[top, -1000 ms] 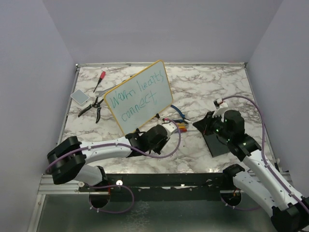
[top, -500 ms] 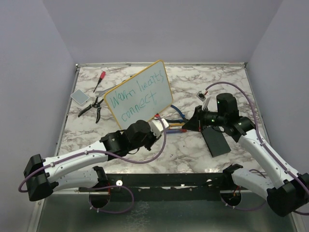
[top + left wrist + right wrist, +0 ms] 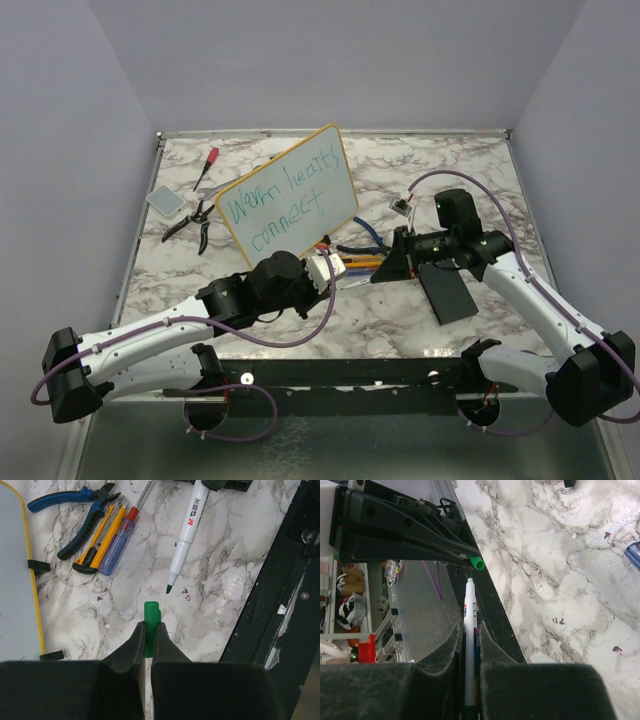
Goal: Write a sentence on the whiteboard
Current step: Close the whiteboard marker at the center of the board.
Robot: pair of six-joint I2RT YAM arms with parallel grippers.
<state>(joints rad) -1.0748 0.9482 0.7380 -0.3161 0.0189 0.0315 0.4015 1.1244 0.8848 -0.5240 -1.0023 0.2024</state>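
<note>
The whiteboard [image 3: 290, 200], white with a yellow-orange frame, stands tilted at the back centre; its edge shows in the left wrist view [image 3: 15, 590]. The sentence [image 3: 272, 208] is in teal marker on two lines. My left gripper [image 3: 337, 268] [image 3: 149, 626] is shut on a green marker cap [image 3: 151, 617], well above the table. My right gripper [image 3: 386, 271] [image 3: 470, 630] is shut on a white marker [image 3: 469, 645] [image 3: 187, 530]. The marker's bare teal tip points at the cap [image 3: 477, 563], a short gap away.
Blue pliers [image 3: 75, 515], a yellow utility knife [image 3: 97, 542] and a screwdriver [image 3: 122, 532] lie in front of the board. A black pad [image 3: 447, 292] lies at the right. Black pliers [image 3: 190, 222], a red screwdriver [image 3: 207, 165] and a grey block [image 3: 165, 199] lie at the back left.
My right gripper has moved left off the black pad with the marker, towards the left gripper. The left arm has swung its elbow out, its gripper staying near the board's foot.
</note>
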